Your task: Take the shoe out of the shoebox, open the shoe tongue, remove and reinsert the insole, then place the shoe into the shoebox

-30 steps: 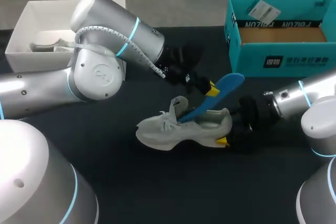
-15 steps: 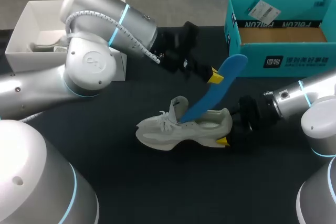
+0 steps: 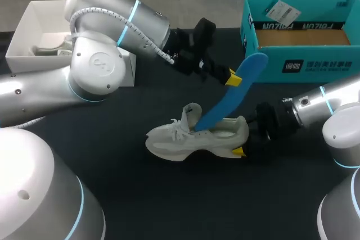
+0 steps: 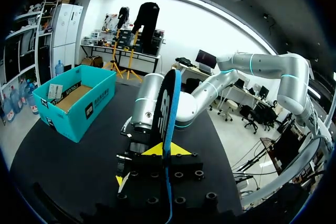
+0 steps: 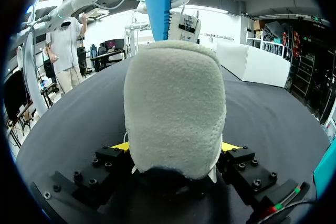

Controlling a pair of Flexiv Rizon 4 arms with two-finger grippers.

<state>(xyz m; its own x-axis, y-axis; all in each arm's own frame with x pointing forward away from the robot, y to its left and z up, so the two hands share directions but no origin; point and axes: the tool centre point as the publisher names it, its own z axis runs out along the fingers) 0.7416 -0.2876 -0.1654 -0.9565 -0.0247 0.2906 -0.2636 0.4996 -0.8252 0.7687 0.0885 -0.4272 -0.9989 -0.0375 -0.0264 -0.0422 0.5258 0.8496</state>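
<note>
A pale grey sneaker point(image 3: 194, 137) stands upright on the black table, toe toward my left arm. My right gripper point(image 3: 246, 139) is shut on its heel; in the right wrist view the heel point(image 5: 176, 108) fills the gap between the two yellow tips of that gripper point(image 5: 176, 148). A blue insole point(image 3: 233, 95) slants up out of the shoe opening, its lower end still inside. My left gripper point(image 3: 231, 77) is shut on its upper part. The left wrist view shows the insole point(image 4: 169, 106) edge-on between the tips of my left gripper point(image 4: 167, 149).
The open teal shoebox point(image 3: 301, 63) stands at the back right, close behind the raised insole. It appears again in the left wrist view, teal shoebox point(image 4: 73, 106). A white box point(image 3: 25, 32) holding pale items sits at the back left.
My left gripper has risen with the insole, which now stands steeper and farther out of the shoe. The right gripper and the shoe have stayed put.
</note>
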